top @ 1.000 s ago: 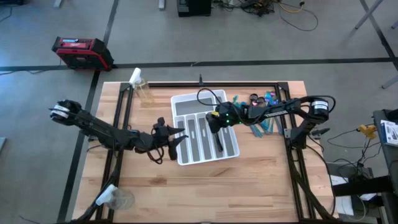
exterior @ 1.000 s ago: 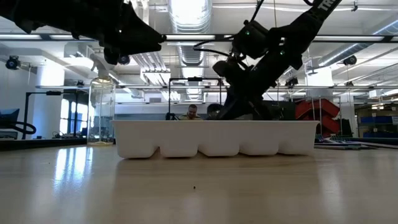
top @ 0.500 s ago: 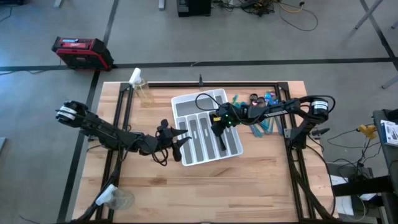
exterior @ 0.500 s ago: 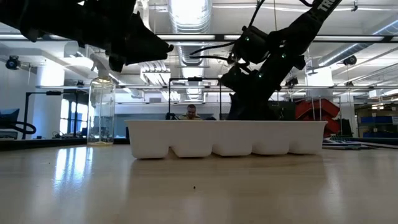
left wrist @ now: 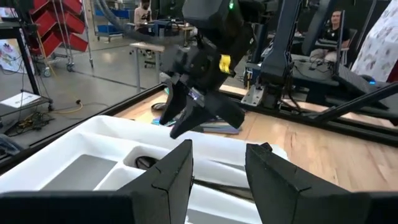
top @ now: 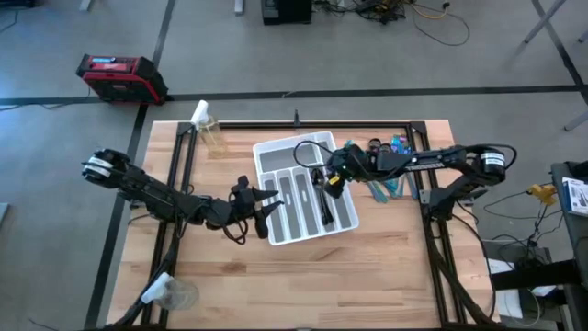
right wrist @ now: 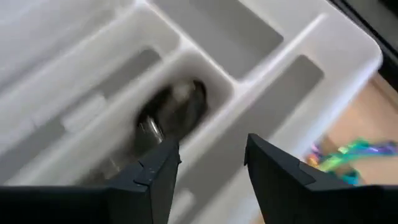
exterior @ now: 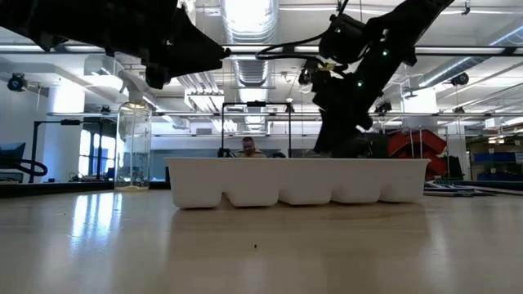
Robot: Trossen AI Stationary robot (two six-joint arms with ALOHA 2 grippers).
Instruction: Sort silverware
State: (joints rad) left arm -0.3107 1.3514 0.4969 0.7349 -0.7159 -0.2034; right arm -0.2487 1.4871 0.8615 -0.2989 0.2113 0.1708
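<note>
The white tray [top: 264, 173] lies mid-table, its front wall [exterior: 298, 181] filling the low view. One dark piece of silverware [top: 324, 210] lies lengthwise in a right-hand compartment; the right wrist view shows its spoon-like bowl [right wrist: 177, 102]. More iridescent teal silverware [top: 386, 186] lies heaped on the table right of the tray [right wrist: 348, 154]. My right gripper [top: 329, 179] hangs open and empty above the tray [right wrist: 208, 162]. My left gripper [top: 269, 204] is open at the tray's left long wall [left wrist: 219, 158]. My left gripper reaches level from the table's left, its open fingers [left wrist: 177, 168] over the tray's left wall [left wrist: 93, 134]. I cannot tell whether they touch it.
A clear spray bottle [top: 209, 133] stands at the far left of the table, and another bottle [top: 170, 292] lies at the near left corner. Black frame rails [top: 432, 230] run along both sides. Bare wood lies in front of the tray.
The tray has slid a little toward the table's right, its near end swinging out, as my left gripper went right beside it. My right gripper has risen out of the compartment and drawn back toward the right; the dark piece stays lying in the tray.
</note>
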